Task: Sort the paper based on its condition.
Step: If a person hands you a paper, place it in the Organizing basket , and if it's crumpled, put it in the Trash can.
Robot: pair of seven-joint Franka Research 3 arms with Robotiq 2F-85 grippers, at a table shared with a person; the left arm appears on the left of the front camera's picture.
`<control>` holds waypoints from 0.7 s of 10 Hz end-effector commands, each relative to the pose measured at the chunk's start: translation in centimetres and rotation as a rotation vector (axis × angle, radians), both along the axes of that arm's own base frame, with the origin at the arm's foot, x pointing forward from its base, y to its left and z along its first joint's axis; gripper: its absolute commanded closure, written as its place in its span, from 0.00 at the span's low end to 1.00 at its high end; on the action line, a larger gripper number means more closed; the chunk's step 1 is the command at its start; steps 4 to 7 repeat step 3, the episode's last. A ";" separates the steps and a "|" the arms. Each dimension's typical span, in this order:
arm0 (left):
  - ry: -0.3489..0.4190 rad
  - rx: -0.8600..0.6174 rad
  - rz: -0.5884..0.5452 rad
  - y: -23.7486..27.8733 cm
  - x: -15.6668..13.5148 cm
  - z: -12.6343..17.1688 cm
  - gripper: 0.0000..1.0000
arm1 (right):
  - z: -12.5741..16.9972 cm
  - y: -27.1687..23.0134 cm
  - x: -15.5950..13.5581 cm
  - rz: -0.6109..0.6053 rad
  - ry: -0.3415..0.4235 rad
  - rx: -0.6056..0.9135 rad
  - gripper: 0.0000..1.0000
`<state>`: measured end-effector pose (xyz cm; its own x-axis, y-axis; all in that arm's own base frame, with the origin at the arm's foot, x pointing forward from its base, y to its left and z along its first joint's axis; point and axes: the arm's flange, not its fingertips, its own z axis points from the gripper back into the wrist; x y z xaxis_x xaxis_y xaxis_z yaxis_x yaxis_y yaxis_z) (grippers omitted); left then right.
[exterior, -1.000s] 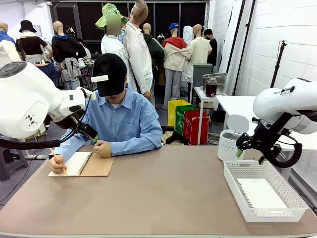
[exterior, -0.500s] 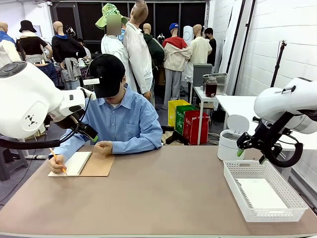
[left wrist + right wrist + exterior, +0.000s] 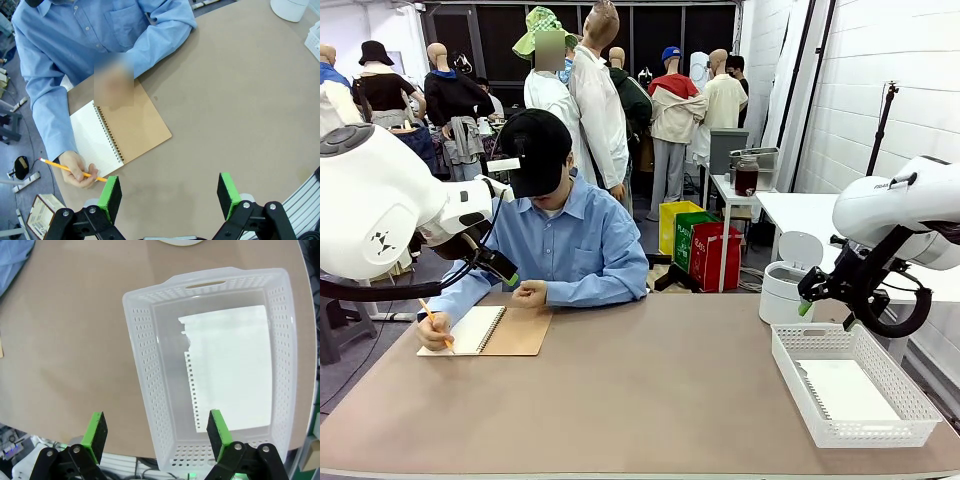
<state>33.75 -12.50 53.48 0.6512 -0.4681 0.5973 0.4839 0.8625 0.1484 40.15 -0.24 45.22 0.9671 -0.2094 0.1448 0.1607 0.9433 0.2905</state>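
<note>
Here the paper [image 3: 235, 370], a white sheet with a row of small torn holes along one long edge and a ragged notch near one corner, lies flat on the floor of a white perforated plastic basket [image 3: 145, 365]. That basket [image 3: 790, 365] sits at the tabletop's right edge, toward the near right corner. The right gripper [image 3: 156, 434] hangs above the basket with its green-padded fingers [image 3: 96, 432] spread wide and nothing between them; from the front it [image 3: 804, 305] shows just over the basket's far rim, clear of it.

At the far left corner of the tabletop [image 3: 640, 390], a person in a blue shirt [image 3: 570, 245] leans over a spiral-bound notebook [image 3: 488, 331] with a brown kraft cover, opened to a white page. One hand [image 3: 77, 170] holds a yellow pencil [image 3: 70, 169] at the page's outer edge; the other rests on the kraft cover beside the spiral. The left gripper [image 3: 170, 197] hovers above the table near the notebook, its jaws wide apart and empty.

A small white lidded bin [image 3: 788, 290] stands on the table, just beyond the basket.
</note>
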 end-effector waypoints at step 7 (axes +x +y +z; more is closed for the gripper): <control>0.005 0.001 0.000 0.0 0.0 0.0 0.00 | 0.0 -0.1 0.0 0.001 -0.002 0.000 0.00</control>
